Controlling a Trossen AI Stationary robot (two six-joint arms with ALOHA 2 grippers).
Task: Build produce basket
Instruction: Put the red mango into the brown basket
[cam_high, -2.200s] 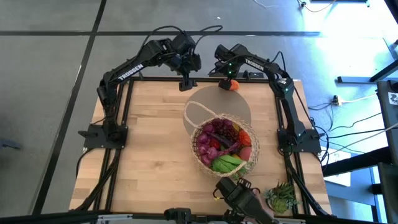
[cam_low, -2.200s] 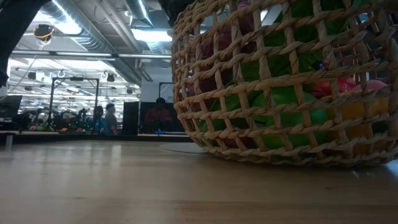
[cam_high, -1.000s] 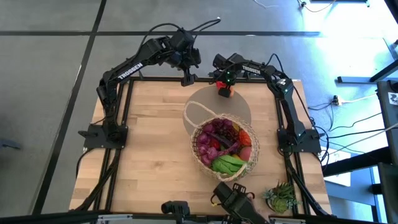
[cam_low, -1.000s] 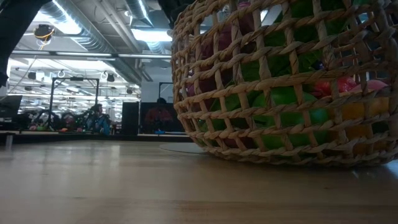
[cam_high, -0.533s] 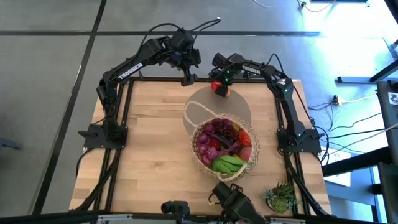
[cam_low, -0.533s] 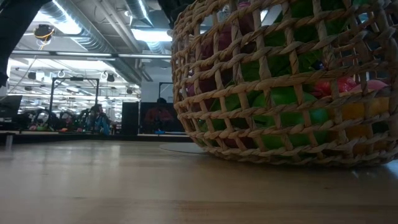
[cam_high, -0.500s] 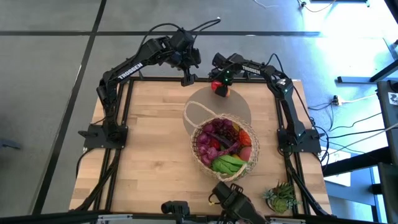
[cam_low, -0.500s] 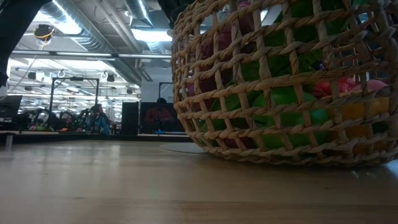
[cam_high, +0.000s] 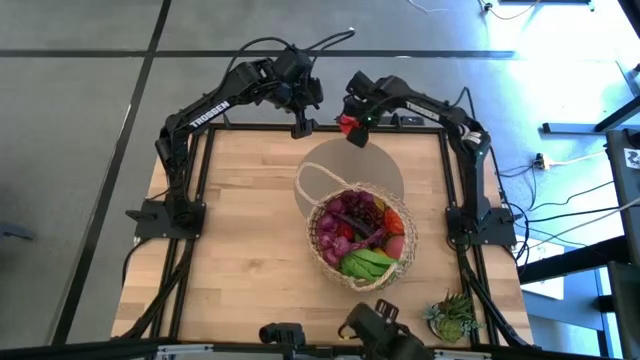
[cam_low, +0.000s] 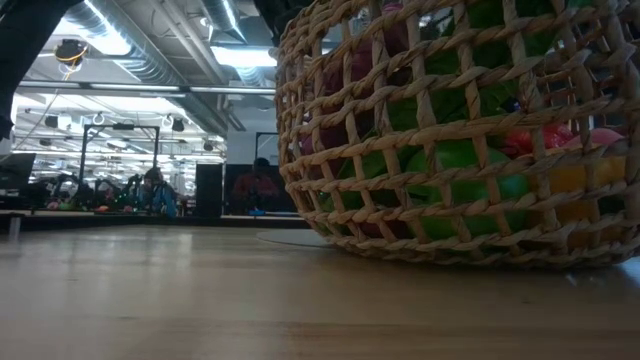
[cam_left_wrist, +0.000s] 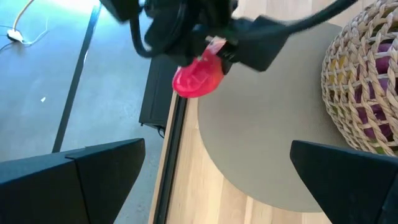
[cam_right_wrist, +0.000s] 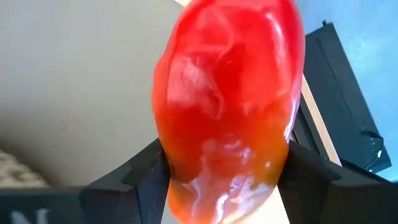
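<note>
Right claw (cam_high: 349, 126) grips a red pepper (cam_right_wrist: 227, 106) above the tabletop's (cam_high: 240, 230) far edge — off the grey mat (cam_high: 350, 165). Left claw (cam_high: 299, 128) hangs nearby, fingers apart, empty. Basket (cam_high: 362, 240) sits mid-tabletop — full of produce (cam_high: 362, 225).

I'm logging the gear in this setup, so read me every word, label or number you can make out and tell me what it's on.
"TROSSEN": white letters along the left arm, high view.
White lettering on the right arm, high view: too small to read.
A letter-like mark at the edge of the right wrist view, on the right hand's own finger: cut off, unreadable.
Nothing readable on the basket, the produce or the table.
</note>
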